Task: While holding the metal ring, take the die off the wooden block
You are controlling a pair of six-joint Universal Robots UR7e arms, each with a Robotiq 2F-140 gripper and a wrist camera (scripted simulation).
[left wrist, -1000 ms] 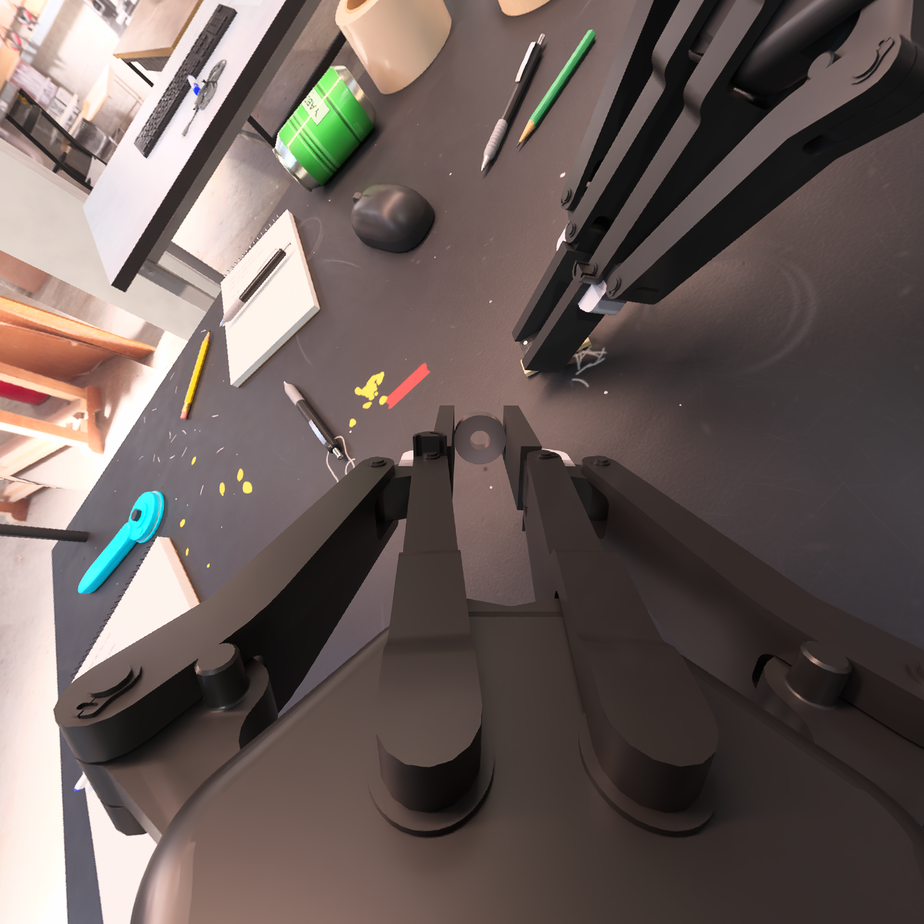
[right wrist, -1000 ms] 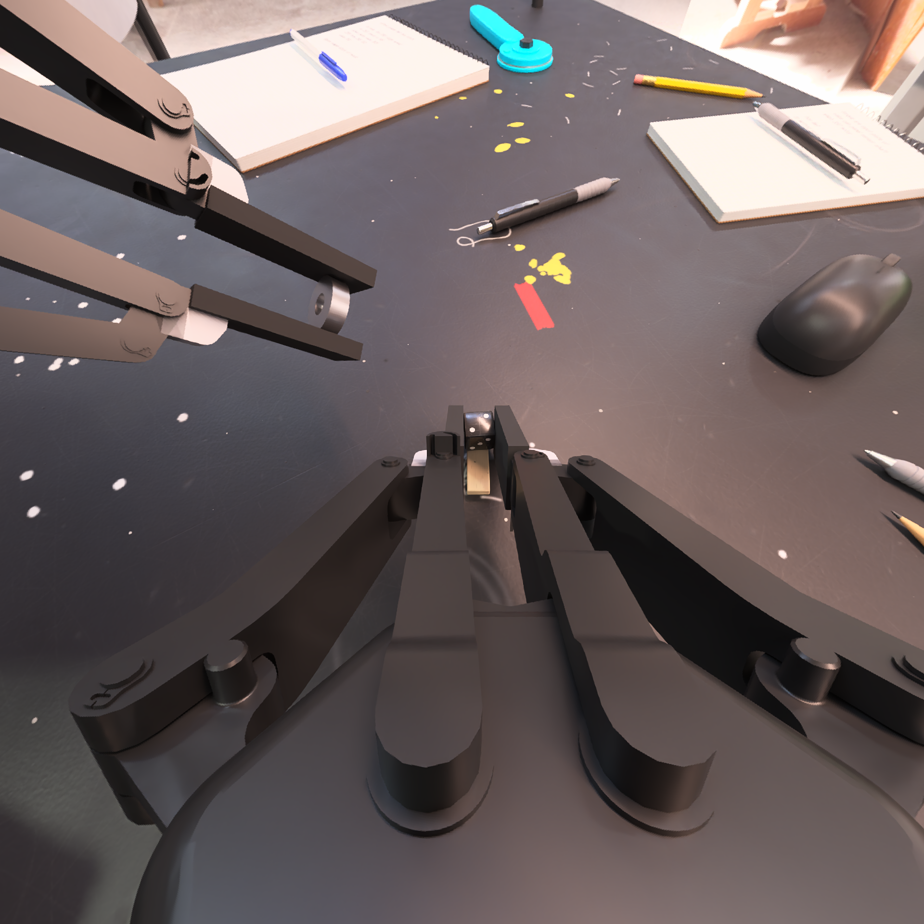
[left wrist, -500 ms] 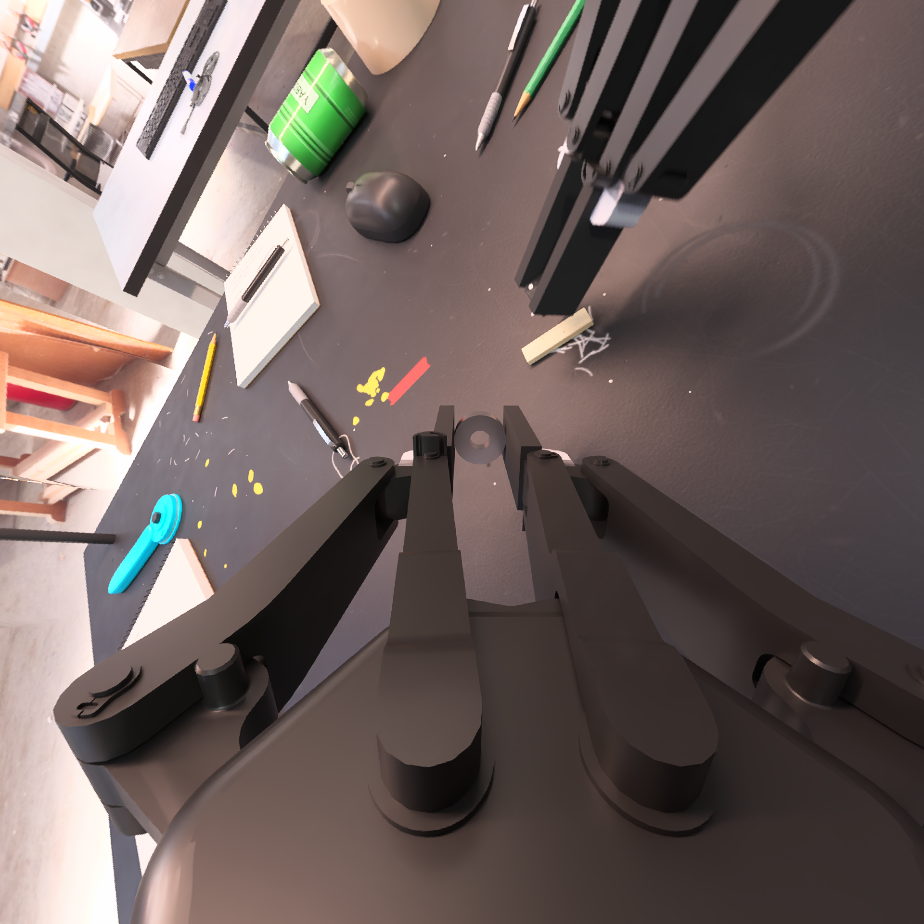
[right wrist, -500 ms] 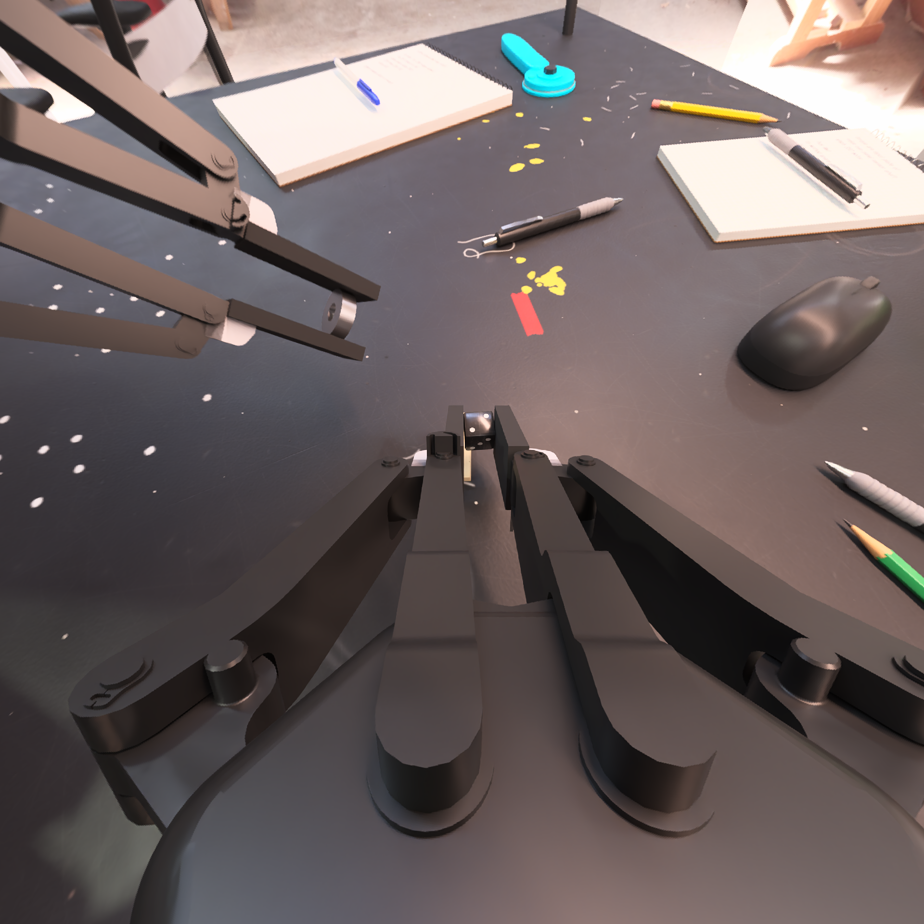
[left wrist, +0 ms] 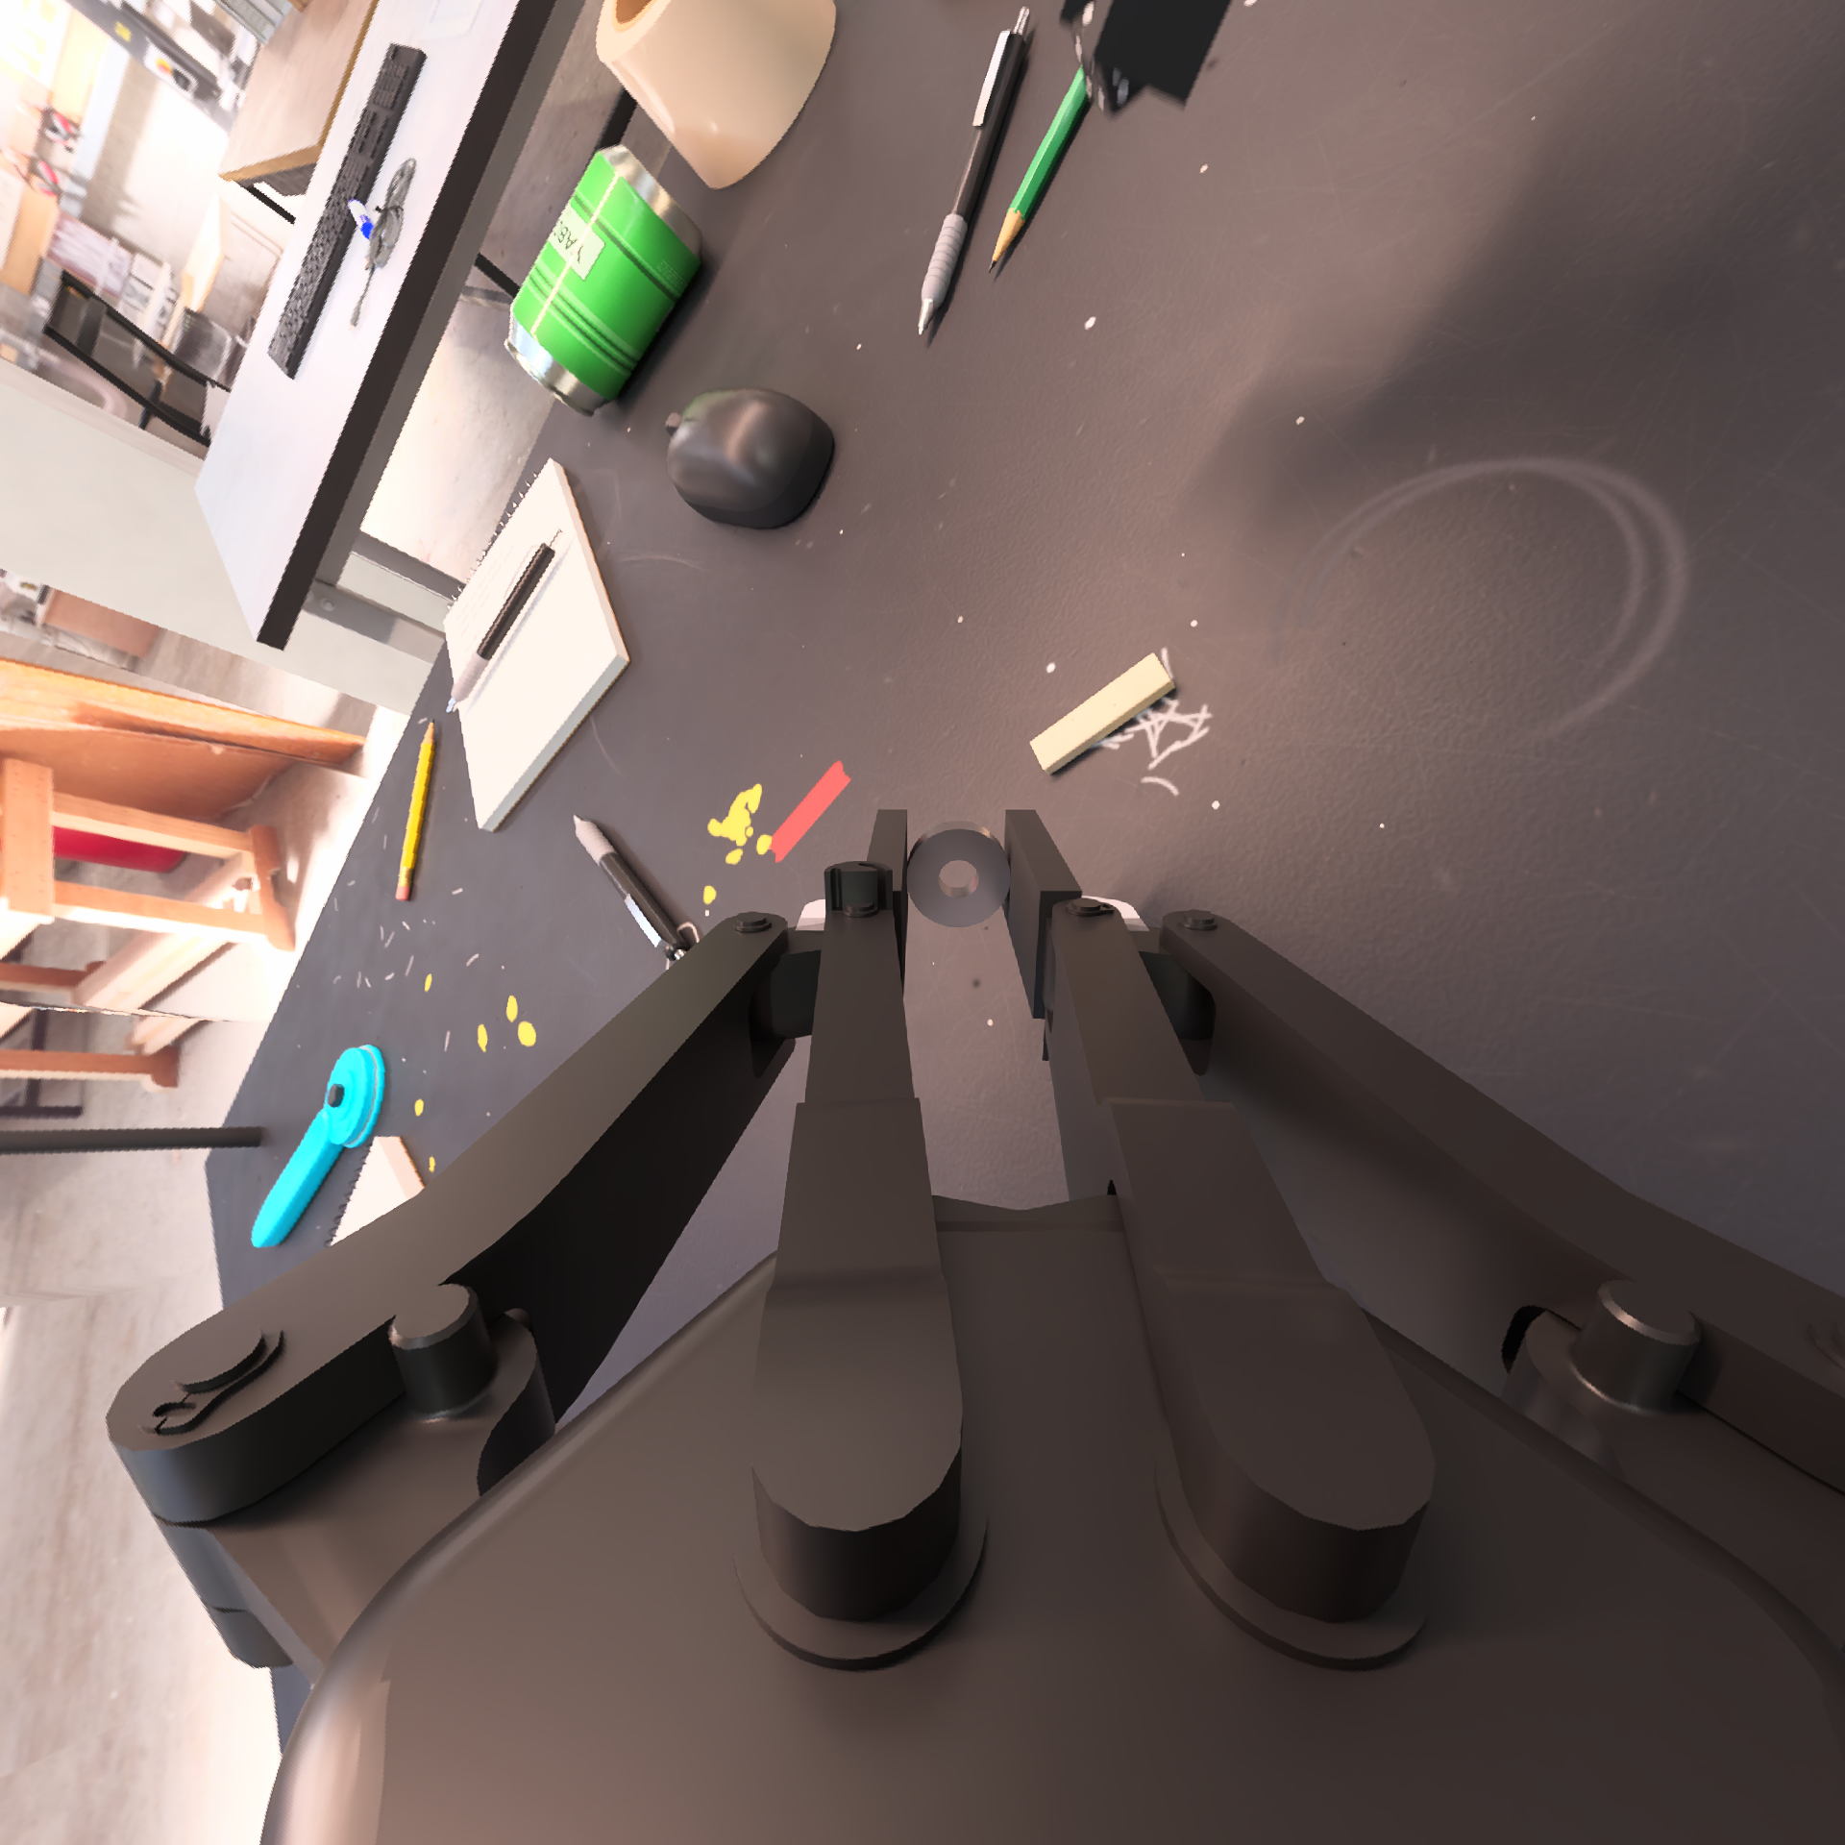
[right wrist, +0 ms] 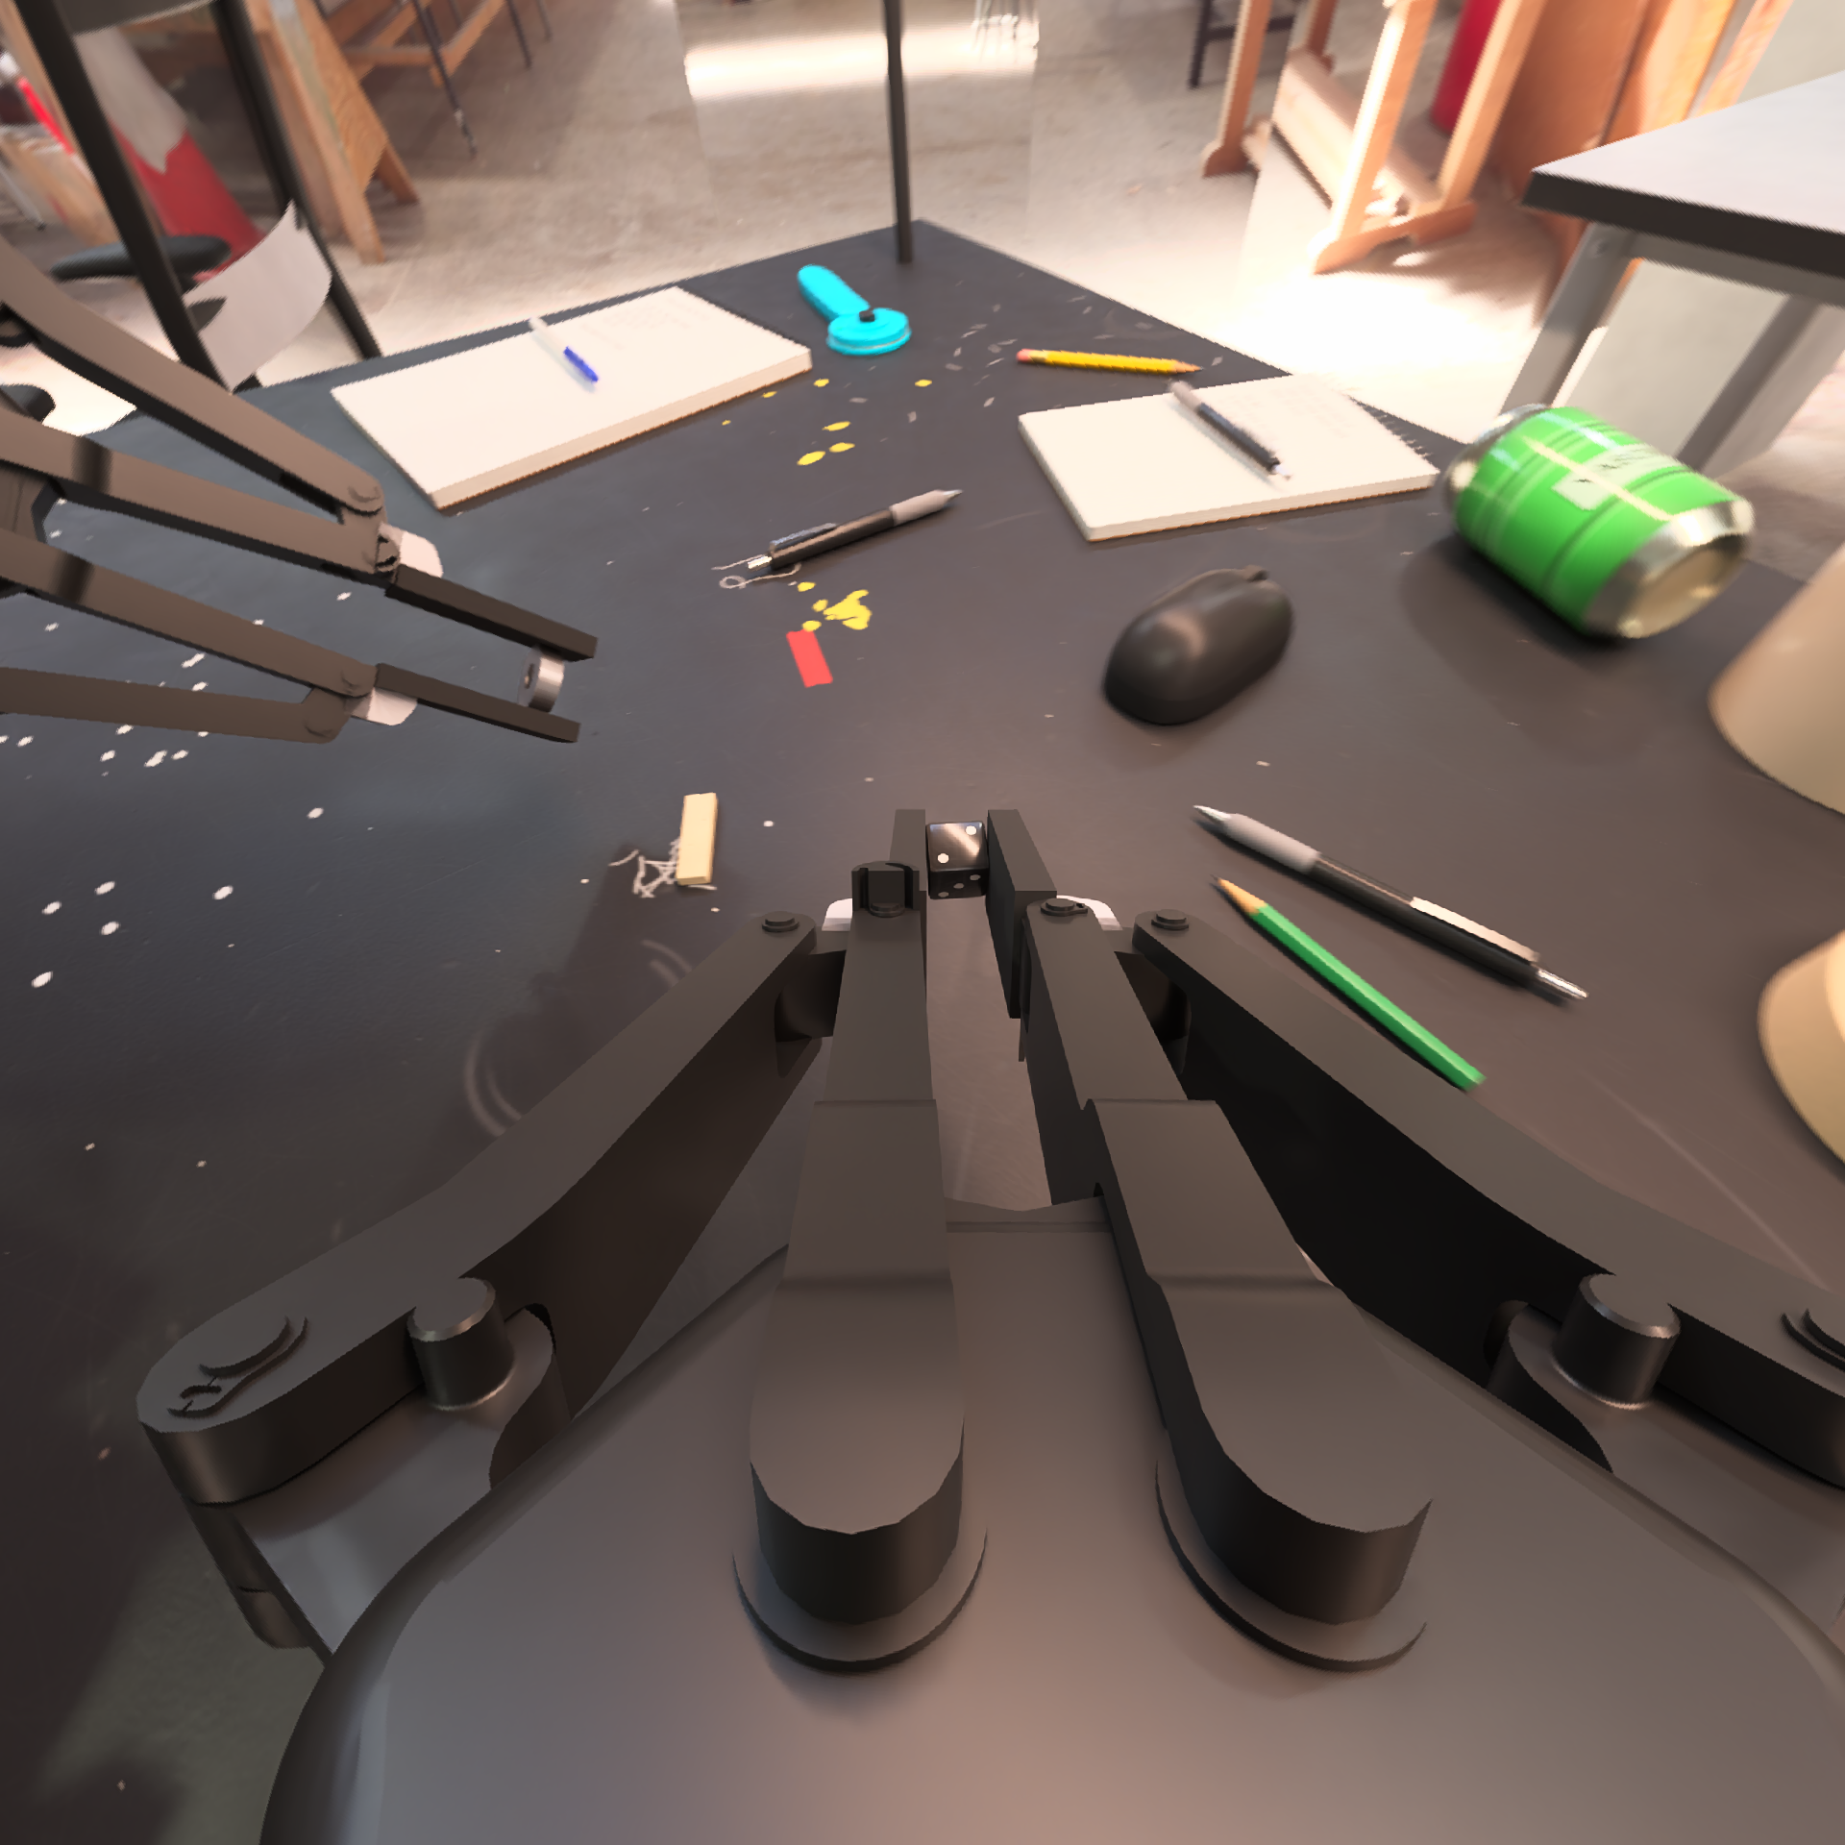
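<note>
My left gripper [left wrist: 956, 844] is shut on the grey metal ring [left wrist: 956, 875] and holds it above the dark table; it also shows at the left of the right wrist view [right wrist: 564, 689] with the ring [right wrist: 545, 682] between its fingers. My right gripper [right wrist: 956, 834] is shut on the black die [right wrist: 956, 857] with white pips, lifted well above the table. The pale wooden block [left wrist: 1101, 712] lies flat and bare on the table beside white scratch marks; it also shows in the right wrist view [right wrist: 697, 838], to the left of and below my right gripper.
On the dark table [right wrist: 300, 998] lie a black mouse [right wrist: 1198, 644], a green can [right wrist: 1592, 519] on its side, two notepads [right wrist: 569, 394] [right wrist: 1223, 454] with pens, a black pen [right wrist: 859, 527], a green pencil [right wrist: 1348, 983], another pen [right wrist: 1388, 899], a cyan tool [right wrist: 854, 309] and beige rolls [left wrist: 714, 75].
My right gripper has lifted the die off the wooden block and risen up and away; the block stays on the table. My left gripper keeps the ring and has risen a little.
</note>
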